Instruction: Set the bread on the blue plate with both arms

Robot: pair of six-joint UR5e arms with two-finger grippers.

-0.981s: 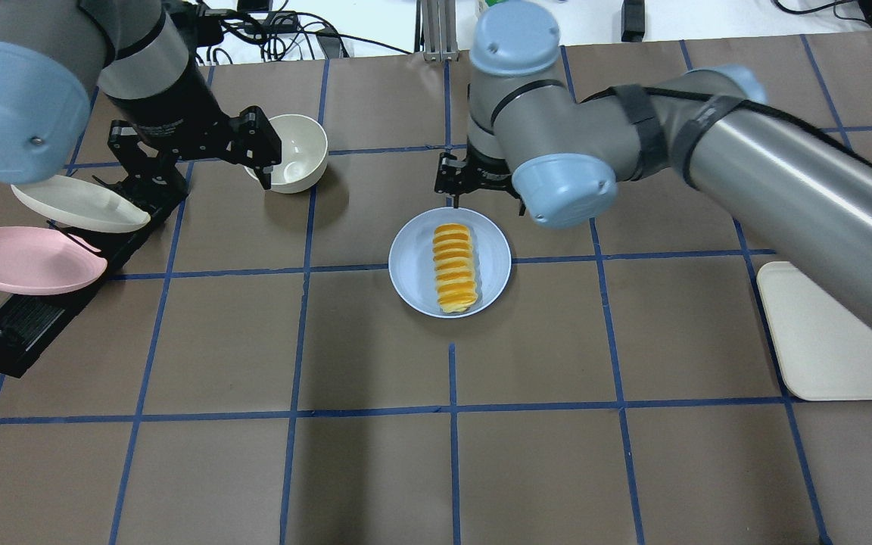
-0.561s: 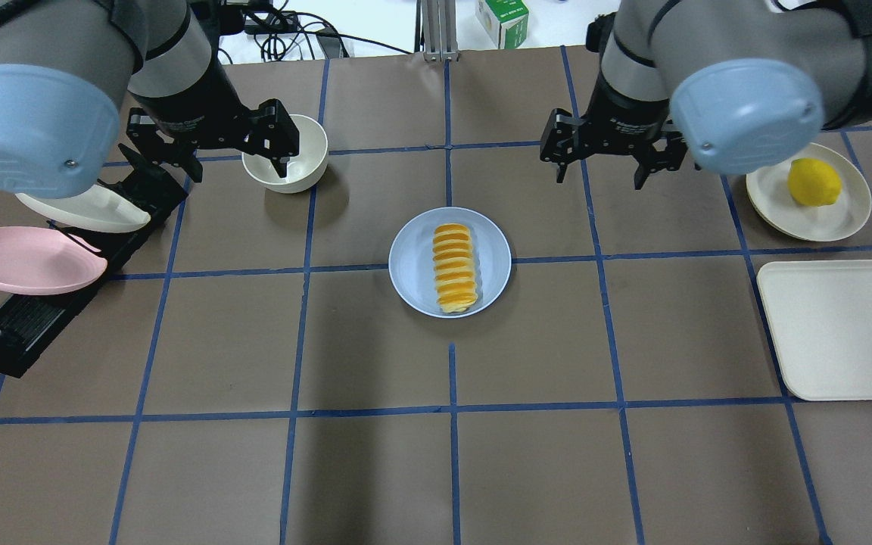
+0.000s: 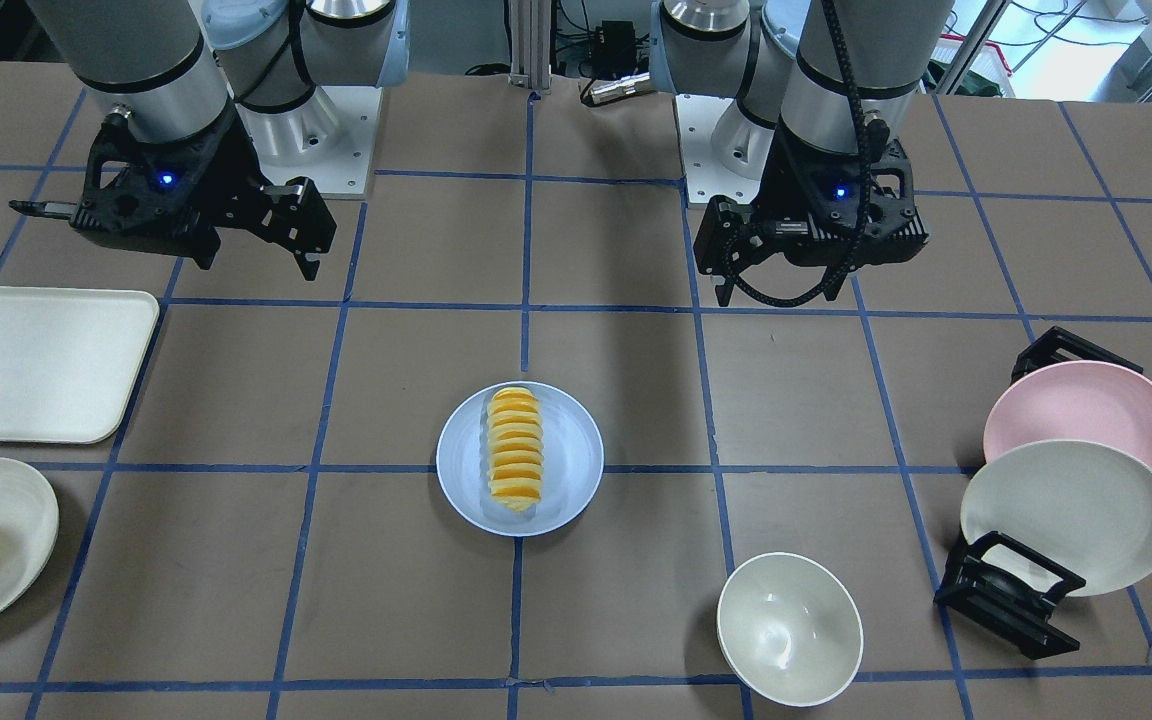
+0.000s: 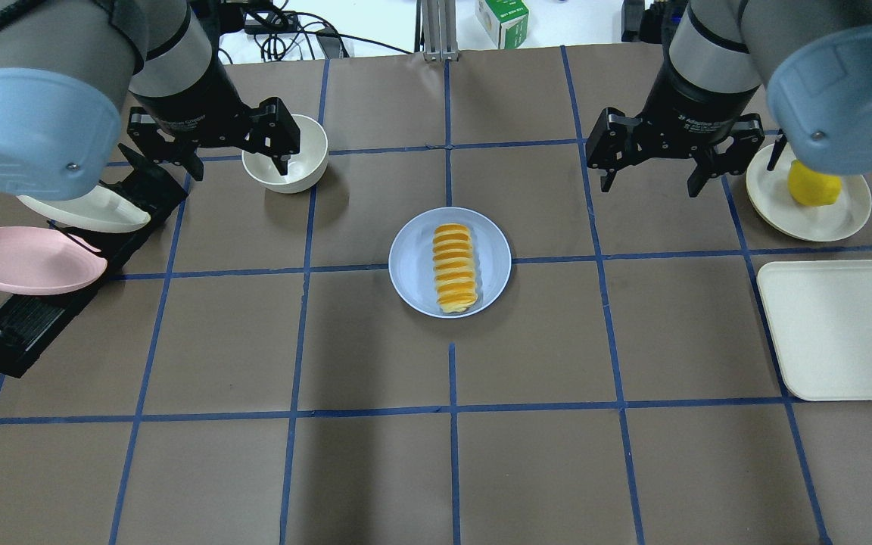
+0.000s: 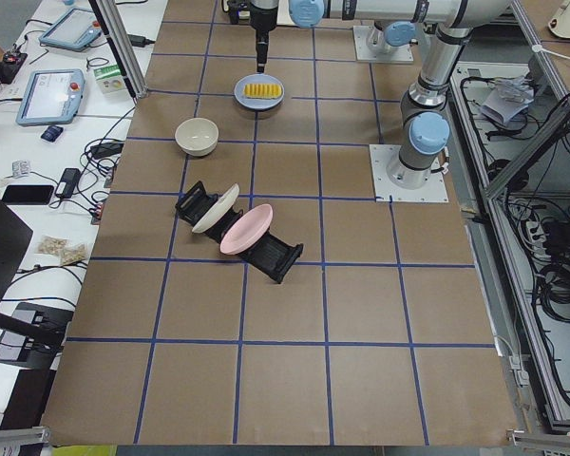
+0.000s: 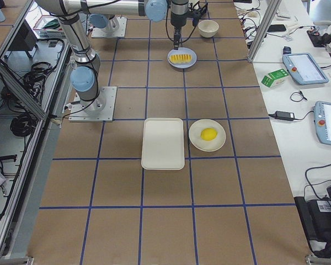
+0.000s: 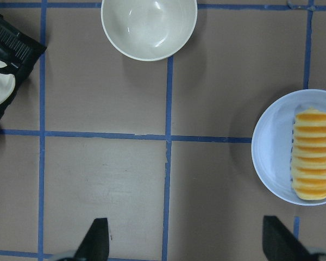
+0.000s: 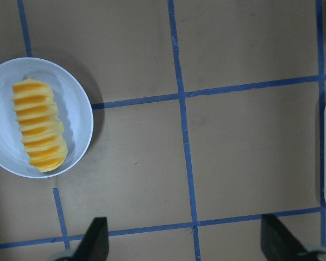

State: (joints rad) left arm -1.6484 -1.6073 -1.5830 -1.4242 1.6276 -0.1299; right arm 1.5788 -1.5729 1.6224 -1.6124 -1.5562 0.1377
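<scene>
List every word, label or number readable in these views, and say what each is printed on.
No text can be read with confidence.
White print on the wrist above the right gripper: too blurred to read.
White print on the wrist above the left gripper: too blurred to read.
Print on the green box: too small to read.
The bread and the blue plate: no markings.

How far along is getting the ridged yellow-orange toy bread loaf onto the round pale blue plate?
Done: the ridged yellow-orange toy bread loaf lies flat on the round pale blue plate, inside its rim. In hand: nothing; the left gripper and right gripper are both open, empty, and well apart from the plate. Left: nothing obvious; the placement looks complete.
</scene>
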